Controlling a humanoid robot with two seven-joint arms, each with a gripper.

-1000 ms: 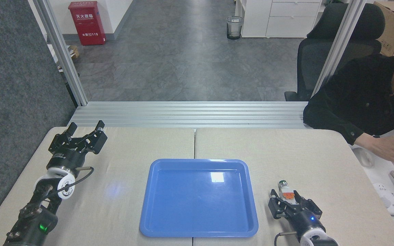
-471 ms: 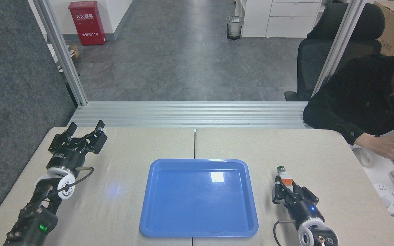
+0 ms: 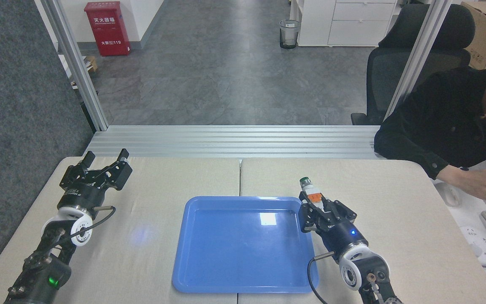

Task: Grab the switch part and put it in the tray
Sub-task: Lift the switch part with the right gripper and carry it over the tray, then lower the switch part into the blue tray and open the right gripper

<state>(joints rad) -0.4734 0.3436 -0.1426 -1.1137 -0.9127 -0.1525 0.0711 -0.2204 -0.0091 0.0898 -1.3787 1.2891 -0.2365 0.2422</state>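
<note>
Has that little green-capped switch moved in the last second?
Yes. The switch part, held in the right gripper, has travelled left and away from the robot; it was well right of the tray and now sits at its far right corner.

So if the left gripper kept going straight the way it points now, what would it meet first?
Nothing on the table, apparently: the open left gripper points toward the far table edge, then the ribbed aluminium rails. Depth is uncertain.

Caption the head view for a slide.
Right claw carries the switch part at the blue tray's right rim.

Green-capped switch part above blue tray's right rim
</note>
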